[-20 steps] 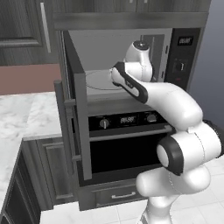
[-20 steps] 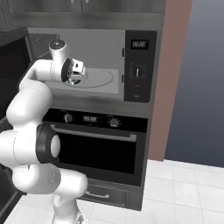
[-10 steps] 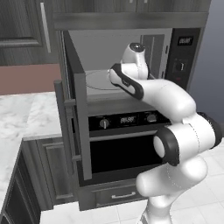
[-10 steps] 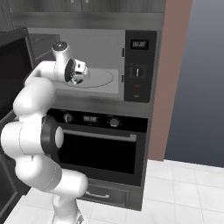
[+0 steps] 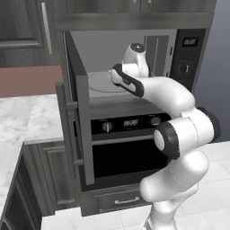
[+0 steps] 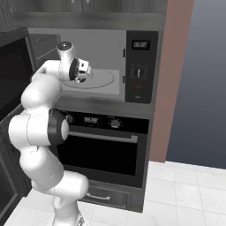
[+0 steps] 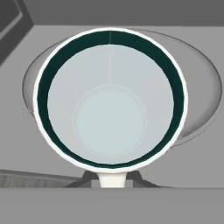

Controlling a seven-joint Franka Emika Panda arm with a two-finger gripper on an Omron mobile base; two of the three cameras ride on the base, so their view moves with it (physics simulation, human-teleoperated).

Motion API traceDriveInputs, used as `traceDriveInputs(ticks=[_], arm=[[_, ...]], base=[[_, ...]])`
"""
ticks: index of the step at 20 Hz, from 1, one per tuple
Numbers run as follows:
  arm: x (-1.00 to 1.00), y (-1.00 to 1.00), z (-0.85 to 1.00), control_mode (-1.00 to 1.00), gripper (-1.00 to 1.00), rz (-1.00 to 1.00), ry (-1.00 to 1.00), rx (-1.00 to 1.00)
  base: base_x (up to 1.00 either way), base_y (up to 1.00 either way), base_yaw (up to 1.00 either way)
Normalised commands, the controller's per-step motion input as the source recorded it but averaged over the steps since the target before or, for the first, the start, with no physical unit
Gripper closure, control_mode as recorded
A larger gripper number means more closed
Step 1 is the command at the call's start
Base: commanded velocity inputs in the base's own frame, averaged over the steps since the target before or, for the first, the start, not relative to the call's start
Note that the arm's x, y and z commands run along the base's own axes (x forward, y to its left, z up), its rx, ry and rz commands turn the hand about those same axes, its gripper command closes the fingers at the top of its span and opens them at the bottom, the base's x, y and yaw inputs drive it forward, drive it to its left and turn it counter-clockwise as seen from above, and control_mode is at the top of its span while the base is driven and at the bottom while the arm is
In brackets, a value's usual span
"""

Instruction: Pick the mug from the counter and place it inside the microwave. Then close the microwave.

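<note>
The mug (image 7: 109, 98) is gripped by the closed fingers (image 7: 112, 178) and held above the turntable (image 7: 205, 92) inside the microwave (image 5: 179, 58). Release is judged outstanding; the door (image 5: 78, 117) is seen open.

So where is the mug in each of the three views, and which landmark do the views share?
Left base view: I cannot make the mug out; the arm covers that spot.
Right base view: mug at the end effector, left of centre, over the turntable.
Hand view: mug fills the centre, seen from above.
Shared landmark: the round turntable.
</note>
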Motion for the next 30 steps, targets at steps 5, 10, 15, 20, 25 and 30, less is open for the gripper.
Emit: traceDriveInputs(ticks=[5,10,15,20,25,30], arm=[[0.32,0.0,-0.04,-1.0,1.0,0.0,0.0,0.0],[0.25,0.02,-0.05,-1.0,1.0,0.0,0.02,0.0],[0.03,0.05,-0.1,-1.0,1.0,0.0,0.01,0.0],[0.02,0.07,-0.17,-1.0,1.0,0.0,0.0,0.0],[0.09,0.07,-0.24,-1.0,1.0,0.0,0.0,-0.02],[0.13,0.06,-0.27,-1.0,1.0,0.0,0.0,-0.03]], base=[[0.0,0.0,0.0],[0.0,0.0,0.0],[0.0,0.0,0.0],[0.0,0.0,0.0],[0.0,0.0,0.0],[0.0,0.0,0.0]])
